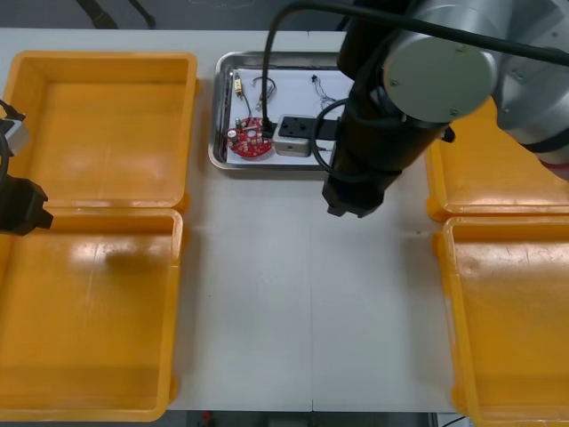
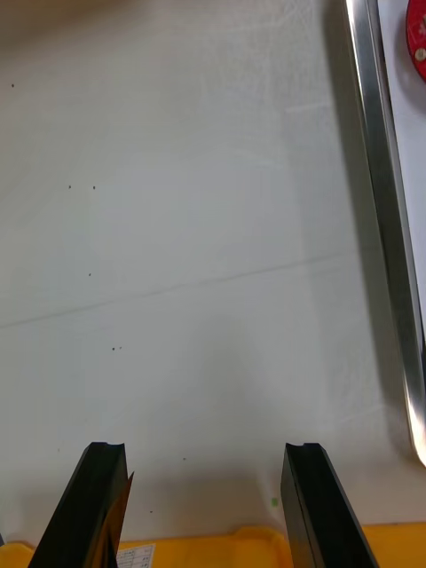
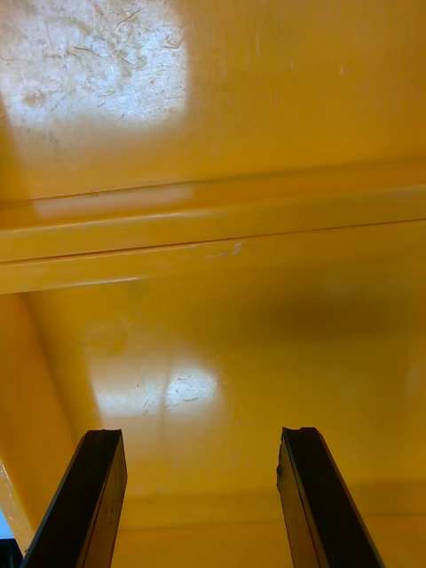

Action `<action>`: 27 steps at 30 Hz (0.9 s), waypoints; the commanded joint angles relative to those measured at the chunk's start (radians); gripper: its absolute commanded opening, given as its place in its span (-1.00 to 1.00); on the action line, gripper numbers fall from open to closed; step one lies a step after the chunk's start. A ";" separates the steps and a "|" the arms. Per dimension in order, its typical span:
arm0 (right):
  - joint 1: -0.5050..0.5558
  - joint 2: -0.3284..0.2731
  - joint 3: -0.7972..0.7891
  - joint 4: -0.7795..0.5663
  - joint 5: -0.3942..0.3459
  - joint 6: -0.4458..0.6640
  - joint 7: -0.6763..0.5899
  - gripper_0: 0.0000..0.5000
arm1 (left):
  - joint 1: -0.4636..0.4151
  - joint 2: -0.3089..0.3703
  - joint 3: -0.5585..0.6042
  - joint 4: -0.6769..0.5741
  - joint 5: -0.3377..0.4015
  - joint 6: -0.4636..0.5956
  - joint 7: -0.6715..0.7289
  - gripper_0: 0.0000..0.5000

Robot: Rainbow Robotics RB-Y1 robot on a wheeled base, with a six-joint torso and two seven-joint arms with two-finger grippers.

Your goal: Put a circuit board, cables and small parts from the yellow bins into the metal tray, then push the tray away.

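The metal tray (image 1: 216,133) lies at the far middle of the table, white inside. In it are a round red circuit board (image 1: 250,140), a grey and black small metal part (image 1: 294,135), a small brass part (image 1: 238,86) and thin cables (image 1: 265,86). My right gripper (image 1: 351,203) hangs over the bare table just in front of the tray's near right corner. In the right wrist view it (image 2: 204,497) is open with nothing between the fingers; the tray rim (image 2: 383,204) and board edge (image 2: 417,35) lie beside it. My left gripper (image 3: 204,497) is open over the left yellow bins.
Two yellow bins (image 1: 107,59) (image 1: 89,267) stand at the left and two more (image 1: 498,178) (image 1: 507,311) at the right, all looking bare inside. The right arm's bulk covers the tray's right end. My left gripper (image 1: 22,206) sits at the left bins' outer edge.
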 commanded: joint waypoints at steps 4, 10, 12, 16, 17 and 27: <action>0.220 -0.159 -0.220 -0.252 -0.008 0.108 -0.278 1.00 | 0.016 0.042 0.027 -0.031 -0.001 0.006 0.024 1.00; 0.389 -0.204 -0.415 -0.358 -0.019 0.138 -0.491 1.00 | 0.016 0.042 0.027 -0.031 -0.001 0.006 0.024 1.00; 0.456 -0.218 -0.488 -0.378 -0.028 0.138 -0.564 1.00 | 0.016 0.042 0.027 -0.031 -0.001 0.006 0.024 1.00; 0.542 -0.230 -0.591 -0.390 -0.037 0.138 -0.640 1.00 | 0.016 0.042 0.027 -0.031 -0.001 0.006 0.024 1.00; 0.571 -0.233 -0.625 -0.393 -0.042 0.138 -0.662 1.00 | 0.016 0.042 0.027 -0.031 -0.001 0.006 0.024 1.00; 0.808 -0.233 -0.915 -0.411 -0.014 0.138 -0.645 1.00 | 0.016 0.042 0.027 -0.031 -0.001 0.006 0.024 1.00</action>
